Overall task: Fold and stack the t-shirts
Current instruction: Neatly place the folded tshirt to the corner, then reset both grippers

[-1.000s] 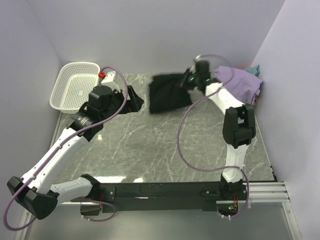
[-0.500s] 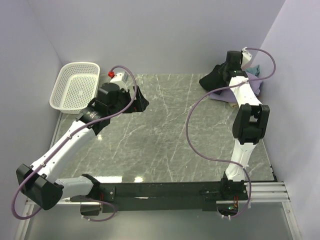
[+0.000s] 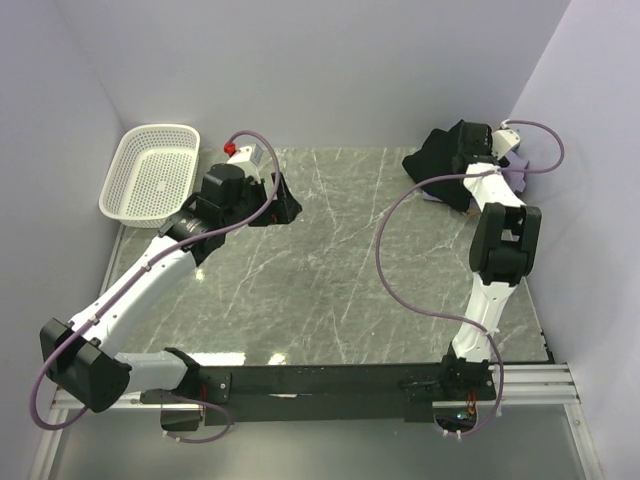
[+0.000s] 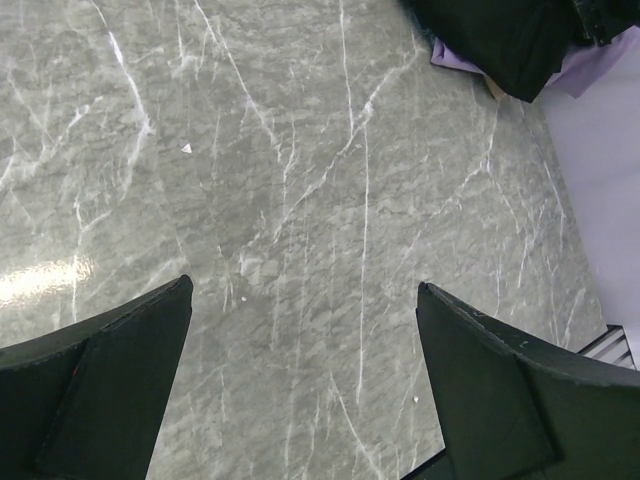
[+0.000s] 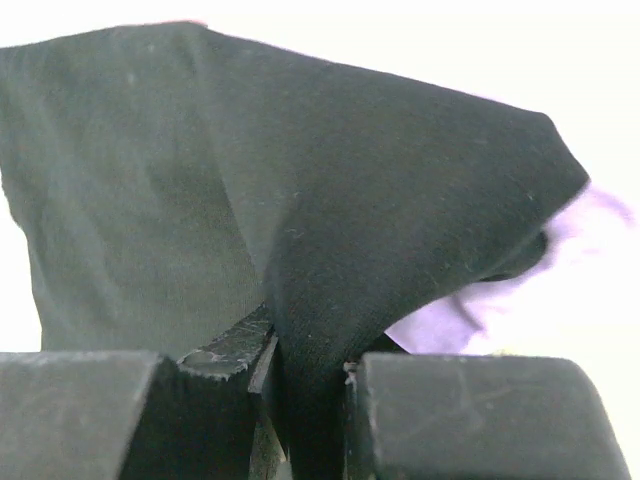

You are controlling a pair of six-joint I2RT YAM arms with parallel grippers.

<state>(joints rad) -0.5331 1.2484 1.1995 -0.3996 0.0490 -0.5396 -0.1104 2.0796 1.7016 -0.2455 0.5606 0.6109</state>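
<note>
The right gripper (image 5: 305, 372) is clamped on a bunched fold of the black t-shirt (image 5: 300, 180), which sits over the lavender t-shirt (image 4: 590, 70) at the worktop's (image 3: 330, 260) far right corner. The black t-shirt looks folded and is being laid on the stack. The left gripper (image 4: 305, 290) hangs wide apart above bare marble. The shirt's print is lost in the bunch, and the arm hides the rest of the pile.
</note>
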